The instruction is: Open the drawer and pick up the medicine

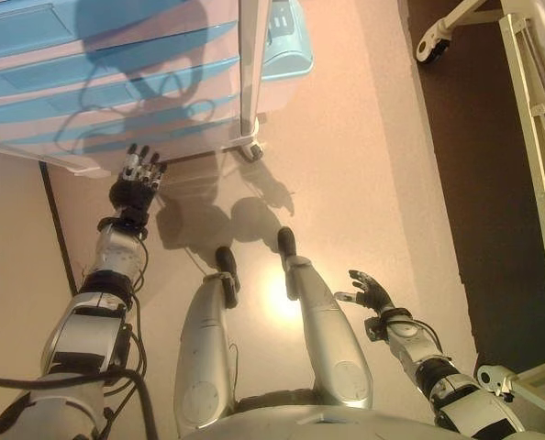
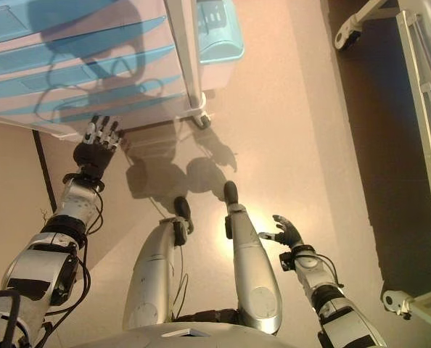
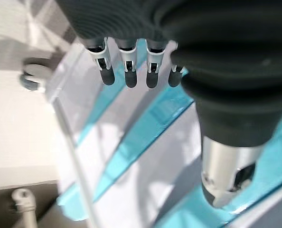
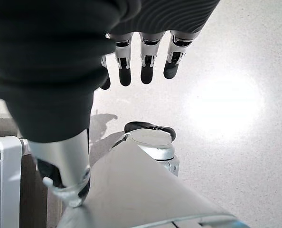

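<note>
A white cabinet [image 1: 116, 82] with light blue drawer fronts [image 3: 145, 128] stands at the upper left; its drawers look closed. My left hand [image 1: 137, 183] is raised in front of the cabinet's lower edge, fingers straight and open, holding nothing. In the left wrist view its fingertips [image 3: 126, 78] hover just off the drawer fronts. My right hand [image 1: 372, 291] hangs low at the right above the floor, fingers relaxed and open, empty. No medicine shows in any view.
The cabinet rides on castors [image 1: 251, 149]. A light blue bin [image 1: 286, 41] hangs on its right side. A white bed frame [image 1: 539, 137] with a wheel [image 1: 428, 48] stands on the dark floor strip at the right.
</note>
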